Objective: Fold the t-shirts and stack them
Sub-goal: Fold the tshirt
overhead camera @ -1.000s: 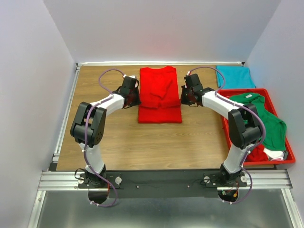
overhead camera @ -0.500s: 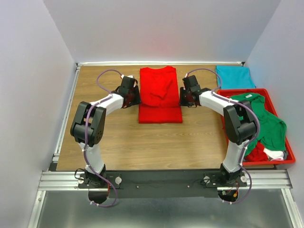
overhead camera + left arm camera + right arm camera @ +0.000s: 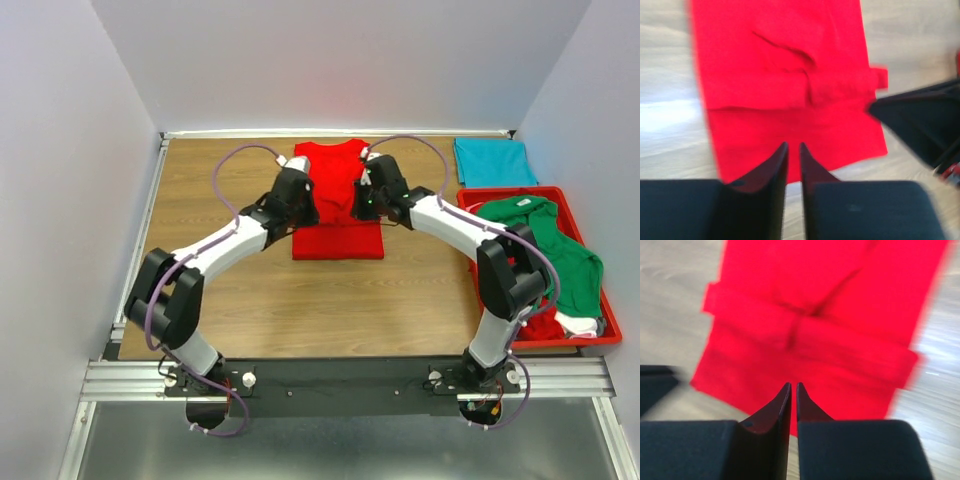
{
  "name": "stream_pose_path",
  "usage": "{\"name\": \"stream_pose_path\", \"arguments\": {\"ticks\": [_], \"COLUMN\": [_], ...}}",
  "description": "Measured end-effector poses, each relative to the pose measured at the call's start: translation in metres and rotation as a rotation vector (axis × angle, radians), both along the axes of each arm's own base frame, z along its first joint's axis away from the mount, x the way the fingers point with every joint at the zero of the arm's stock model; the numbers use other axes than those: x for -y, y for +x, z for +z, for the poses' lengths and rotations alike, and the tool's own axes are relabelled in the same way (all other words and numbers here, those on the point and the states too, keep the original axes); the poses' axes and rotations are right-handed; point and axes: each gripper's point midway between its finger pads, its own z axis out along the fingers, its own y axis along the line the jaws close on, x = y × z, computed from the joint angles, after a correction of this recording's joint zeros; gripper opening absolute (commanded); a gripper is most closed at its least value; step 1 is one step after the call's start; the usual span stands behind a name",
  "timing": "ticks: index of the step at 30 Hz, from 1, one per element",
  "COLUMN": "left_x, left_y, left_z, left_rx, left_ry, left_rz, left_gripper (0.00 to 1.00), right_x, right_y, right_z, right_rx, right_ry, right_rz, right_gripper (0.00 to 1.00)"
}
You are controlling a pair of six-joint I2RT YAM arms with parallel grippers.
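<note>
Wood-grain tabletop boxed in by plain pale walls.
Aluminium rail runs along the near edge, and another along the left side. Below it lies a grey floor. The light is even and soft, with faint shadows.

- We see the red t-shirt lying flat on the wooden table, with a folded band across its middle and a crease above that.
- Our left gripper sits over the shirt's near edge, fingers drawn almost together with only a thin slit between them and nothing held.
- A dark, blurred shape reaches in just beside the shirt's right edge.
</note>
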Motion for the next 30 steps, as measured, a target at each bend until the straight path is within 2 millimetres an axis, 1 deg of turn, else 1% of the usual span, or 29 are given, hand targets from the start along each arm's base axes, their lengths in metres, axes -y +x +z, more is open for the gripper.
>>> {"name": "stream_pose_path", "arguments": {"ticks": [1, 2, 4, 7, 10, 13, 16, 19, 30], "left_x": [0.009, 0.015, 0.022, 0.022, 0.018, 0.020, 0.020, 0.018, 0.002], "left_y": [-0.004, -0.007, -0.011, -0.018, -0.026, -0.026, -0.027, -0.031, -0.069], "left_z": [-0.006, -0.015, -0.040, -0.086, -0.116, -0.116, -0.117, -0.117, -0.118], "left_rx": [-0.013, -0.028, -0.072, -0.164, -0.223, -0.212, -0.199, -0.189, -0.212], "left_ry": [0.004, 0.013, 0.040, 0.098, 0.132, 0.127, 0.118, 0.109, 0.112], "left_rz": [-0.020, -0.034, -0.051, -0.059, -0.059, -0.063, -0.064, -0.063, -0.083], "left_gripper": [0.18, 0.17, 0.17, 0.17, 0.16, 0.15, 0.14, 0.14, 0.14], "right_x": [-0.011, -0.018, -0.031, -0.035, -0.038, -0.041, -0.045, -0.049, -0.066], "right_y": [-0.005, -0.008, -0.011, -0.010, -0.009, -0.008, -0.007, -0.008, -0.012], "right_z": [-0.002, -0.003, -0.014, -0.036, -0.052, -0.067, -0.072, -0.071, -0.066], "right_rx": [-0.004, -0.007, -0.023, -0.061, -0.087, -0.111, -0.119, -0.120, -0.105], "right_ry": [0.010, 0.018, 0.030, 0.031, 0.032, 0.034, 0.044, 0.057, 0.097], "right_rz": [0.027, 0.045, 0.068, 0.072, 0.070, 0.074, 0.082, 0.089, 0.111], "right_gripper": [0.10, 0.09, 0.08, 0.07, 0.07, 0.07, 0.07, 0.07, 0.07]}}
